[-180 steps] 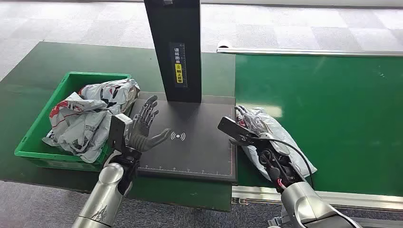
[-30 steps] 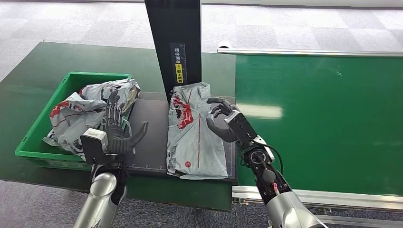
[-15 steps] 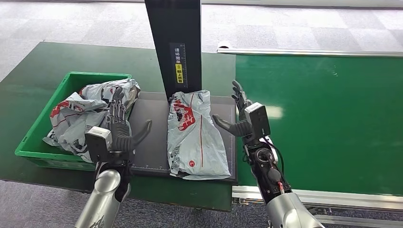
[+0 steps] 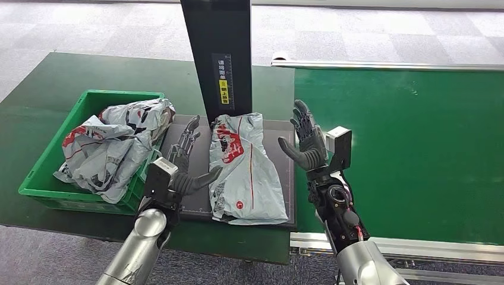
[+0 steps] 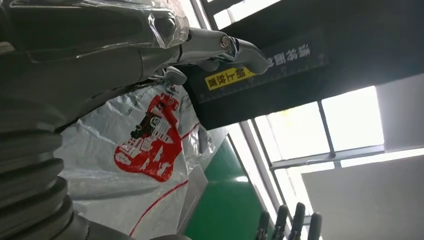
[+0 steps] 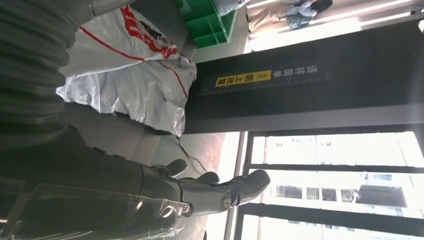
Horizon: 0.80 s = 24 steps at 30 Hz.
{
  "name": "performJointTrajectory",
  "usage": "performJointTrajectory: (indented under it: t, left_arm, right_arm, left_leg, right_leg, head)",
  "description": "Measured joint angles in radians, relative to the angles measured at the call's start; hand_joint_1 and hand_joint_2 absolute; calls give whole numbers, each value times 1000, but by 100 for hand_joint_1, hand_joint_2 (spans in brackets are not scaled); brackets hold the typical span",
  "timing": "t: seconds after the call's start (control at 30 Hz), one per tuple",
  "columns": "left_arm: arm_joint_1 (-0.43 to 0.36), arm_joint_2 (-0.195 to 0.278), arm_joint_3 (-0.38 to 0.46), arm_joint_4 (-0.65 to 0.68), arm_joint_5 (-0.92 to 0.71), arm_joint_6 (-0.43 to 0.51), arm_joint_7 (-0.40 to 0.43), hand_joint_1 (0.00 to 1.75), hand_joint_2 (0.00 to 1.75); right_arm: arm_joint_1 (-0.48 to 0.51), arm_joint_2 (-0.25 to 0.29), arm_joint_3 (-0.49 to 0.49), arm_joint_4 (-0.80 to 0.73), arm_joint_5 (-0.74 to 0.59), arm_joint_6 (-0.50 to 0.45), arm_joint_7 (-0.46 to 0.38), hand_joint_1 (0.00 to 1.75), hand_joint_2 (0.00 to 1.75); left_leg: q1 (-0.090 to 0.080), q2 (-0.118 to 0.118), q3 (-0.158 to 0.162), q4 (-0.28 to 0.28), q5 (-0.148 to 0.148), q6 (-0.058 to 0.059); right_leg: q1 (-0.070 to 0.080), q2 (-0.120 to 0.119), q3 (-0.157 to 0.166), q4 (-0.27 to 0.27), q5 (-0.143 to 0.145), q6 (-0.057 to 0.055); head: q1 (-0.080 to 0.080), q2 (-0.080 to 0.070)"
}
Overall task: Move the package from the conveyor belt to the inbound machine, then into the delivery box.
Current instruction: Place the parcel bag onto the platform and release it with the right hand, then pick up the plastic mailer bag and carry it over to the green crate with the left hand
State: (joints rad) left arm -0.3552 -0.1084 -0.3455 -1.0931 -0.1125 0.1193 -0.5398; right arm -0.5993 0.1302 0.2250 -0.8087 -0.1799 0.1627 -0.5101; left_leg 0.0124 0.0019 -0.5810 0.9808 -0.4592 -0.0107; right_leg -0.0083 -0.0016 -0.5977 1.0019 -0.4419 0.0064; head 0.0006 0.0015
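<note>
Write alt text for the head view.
A grey package lies on the black scanner plate between two open robot hands: left robot hand beside it, right robot hand raised clear. A green box of packages sits left, a green conveyor right.

Head cam high, looks down; both wrist cams close, tilted up; all share package (image 4: 245, 169).

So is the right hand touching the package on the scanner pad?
Apart. In the head view the right hand is raised and open beside the package, with dark pad visible between them.
</note>
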Motion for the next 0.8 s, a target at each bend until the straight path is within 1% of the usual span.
performJointTrajectory:
  t: [0.07, 0.1, 0.2, 0.27, 0.33, 0.43, 0.5, 0.63, 0.67, 0.77, 0.8]
  left_arm:
    - [-10, 0, -17, 19, -42, -14, 31, 0, 175]
    - [-17, -1, -31, 32, -86, -4, 55, 0, 175]
    - [-53, -7, -86, 87, -273, 70, 147, 0, 175]
    - [-82, -16, -125, 134, -385, 95, 222, 0, 175]
    - [-109, -25, -161, 186, -495, 117, 314, 0, 175]
    - [-146, -36, -209, 274, -688, 207, 465, 0, 175]
    - [-166, -43, -225, 320, -774, 252, 512, 0, 175]
    - [-188, -55, -228, 385, -859, 259, 542, 0, 175]
    - [-191, -57, -228, 396, -871, 253, 547, 31, 175]
    - [-202, -63, -228, 419, -916, 217, 563, 153, 175]
    - [-205, -65, -227, 425, -930, 205, 567, 162, 175]
  right_arm:
    - [-1, -1, -2, -1, 9, -54, -9, 0, 175]
    - [-1, -1, -5, -3, 11, -78, -13, 0, 175]
    - [4, -1, -12, -28, 13, -126, -28, 0, 175]
    - [12, -1, -16, -63, 22, -155, -39, 0, 175]
    - [23, -1, -20, -100, 33, -175, -42, 0, 175]
    - [38, -1, -23, -146, 40, -175, -27, 0, 175]
    - [42, 0, -24, -156, 50, -171, -4, 0, 175]
    - [42, 4, -23, -147, 96, -177, 26, 0, 175]
    - [41, 4, -22, -143, 108, -178, 28, 0, 175]
    - [40, 7, -20, -132, 138, -180, 33, 0, 175]
    - [39, 8, -19, -129, 146, -180, 36, 0, 175]
  left_leg:
    - [0, 0, 0, 0, 0, 0]
    - [0, 0, 0, 0, 0, 0]
    - [0, 0, 0, 0, 0, 0]
    - [0, 0, 0, 0, 0, 0]
    - [0, 0, 0, 0, 0, 0]
    - [0, 0, 0, 0, 0, 0]
    - [0, 0, 0, 0, 0, 0]
    - [0, 0, 0, 0, 0, 0]
    - [0, 0, 0, 0, 0, 0]
    - [0, 0, 0, 0, 0, 0]
    - [0, 0, 0, 0, 0, 0]
  right_leg:
    - [0, 0, 0, 0, 0, 0]
    - [0, 0, 0, 0, 0, 0]
    - [0, 0, 0, 0, 0, 0]
    - [0, 0, 0, 0, 0, 0]
    - [0, 0, 0, 0, 0, 0]
    - [0, 1, 0, 0, 0, 0]
    - [0, 1, 0, 0, 0, 0]
    - [0, 1, 0, 0, 0, 0]
    - [0, 1, 0, 0, 0, 0]
    - [0, 1, 1, 0, 0, 0]
    - [0, 1, 1, 0, 0, 0]
  head:
    - [0, 0]
    - [0, 0]
    - [0, 0]
    - [0, 0]
    - [0, 0]
    - [0, 0]
    - [0, 0]
    - [0, 0]
    - [0, 0]
    - [0, 0]
    - [0, 0]
